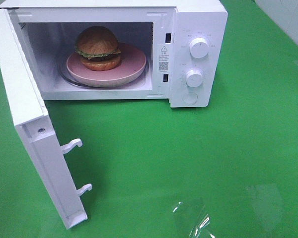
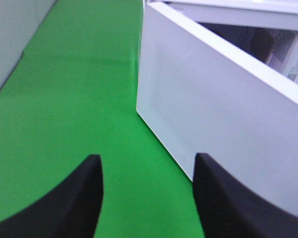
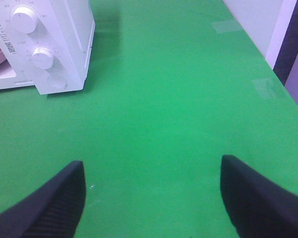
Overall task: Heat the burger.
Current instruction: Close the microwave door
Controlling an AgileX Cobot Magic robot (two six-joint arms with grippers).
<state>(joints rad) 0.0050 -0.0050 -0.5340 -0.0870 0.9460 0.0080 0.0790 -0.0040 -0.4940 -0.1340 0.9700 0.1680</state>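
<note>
The burger (image 1: pixel 97 47), with a glossy brown bun and a green lettuce edge, sits on a pink plate (image 1: pixel 133 63) inside the white microwave (image 1: pixel 201 20). The microwave door (image 1: pixel 25 114) stands swung wide open to the left. Neither arm shows in the high view. In the left wrist view my left gripper (image 2: pixel 146 198) is open over the green surface, just outside the door's outer face (image 2: pixel 223 124), with nothing between its fingers. My right gripper (image 3: pixel 151 198) is open and empty over bare green surface, away from the microwave's knob side (image 3: pixel 69 44).
Two white knobs (image 1: pixel 198 47) (image 1: pixel 194 78) are on the microwave's right panel. Door latch hooks (image 1: pixel 72 145) stick out from the open door's edge. A clear shiny patch (image 1: pixel 191 218) lies on the green table (image 1: pixel 238 148) at the front. A grey wall runs along the table's right edge (image 3: pixel 283 44).
</note>
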